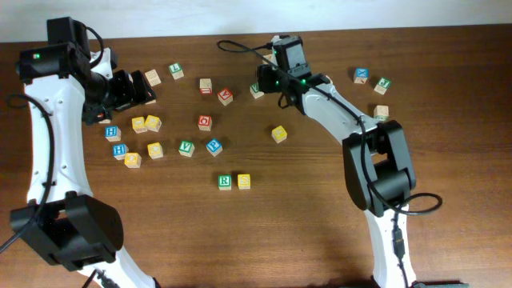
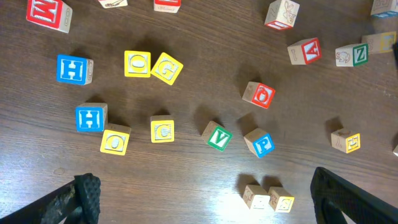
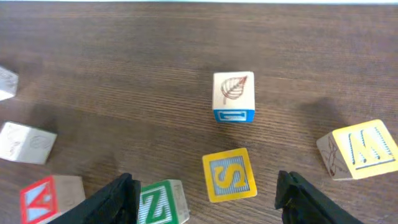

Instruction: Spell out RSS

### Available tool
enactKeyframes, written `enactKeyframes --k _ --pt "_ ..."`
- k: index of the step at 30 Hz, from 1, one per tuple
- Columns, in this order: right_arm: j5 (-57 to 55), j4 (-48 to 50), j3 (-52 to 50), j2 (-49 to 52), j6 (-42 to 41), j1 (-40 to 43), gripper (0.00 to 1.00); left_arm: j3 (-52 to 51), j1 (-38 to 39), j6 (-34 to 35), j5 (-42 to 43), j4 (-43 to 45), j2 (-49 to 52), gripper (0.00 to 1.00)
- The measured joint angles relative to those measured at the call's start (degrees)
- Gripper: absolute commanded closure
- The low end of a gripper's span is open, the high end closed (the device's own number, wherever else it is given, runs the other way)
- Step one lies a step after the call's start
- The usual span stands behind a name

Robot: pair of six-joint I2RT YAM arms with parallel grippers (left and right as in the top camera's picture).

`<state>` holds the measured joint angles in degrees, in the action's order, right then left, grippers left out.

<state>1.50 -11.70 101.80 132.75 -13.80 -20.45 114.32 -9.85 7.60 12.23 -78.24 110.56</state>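
Wood of this kind should handle easily: the small yellow-faced wooden S cube (image 3: 230, 175) looks light, rigid and in no way fragile. Its flat sides offer the pads a fair hold, though a smooth face could slip or twist if pinched off-centre or on a corner. It is best taken squarely across two opposite side faces. It lies flat on the dark brown wooden table (image 3: 186, 62), letter up, just ahead of the right gripper (image 3: 206, 190) and roughly in line with the gap between its fingers. A green-faced wooden Z cube (image 3: 160, 202) sits close on its left and could be nudged in an approach. The right gripper's jaws stand wide apart, wider than the cube, holding and touching nothing. The left gripper (image 2: 204, 180) is likewise spread wide and empty, hovering over scattered blocks. Toward the front middle of the table, the green-bordered wooden R cube (image 1: 225, 182) stands with a second yellow-faced wooden cube (image 1: 244, 182) touching or just beside its right side. That one's letter is too small to read.
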Motion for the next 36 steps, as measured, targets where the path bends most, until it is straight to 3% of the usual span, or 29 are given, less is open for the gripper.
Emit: enactKeyframes --k 6,14,19,27,31,36 --pt "-1.7 6.1 0.0 3.8 0.1 0.0 0.38 0.0 0.0 0.0 0.0 0.0 0.0 0.01" --pt "-3.1 7.2 0.0 6.2 0.3 0.0 0.70 0.0 0.0 0.0 0.0 0.0 0.0 0.01" --pt "-3.2 5.5 0.1 6.1 0.2 0.0 0.74 0.0 0.0 0.0 0.0 0.0 0.0 0.01" --pt "-1.3 -11.0 0.3 -3.7 3.2 0.0 0.78 0.0 0.0 0.0 0.0 0.1 0.0 0.01" --pt "4.3 -28.5 0.7 -13.0 9.5 0.0 0.83 0.0 0.0 0.0 0.0 0.0 0.0 0.01" --pt "14.8 -54.2 1.0 -15.6 18.4 -0.5 0.84 0.0 0.0 0.0 0.0 -0.1 0.0 0.01"
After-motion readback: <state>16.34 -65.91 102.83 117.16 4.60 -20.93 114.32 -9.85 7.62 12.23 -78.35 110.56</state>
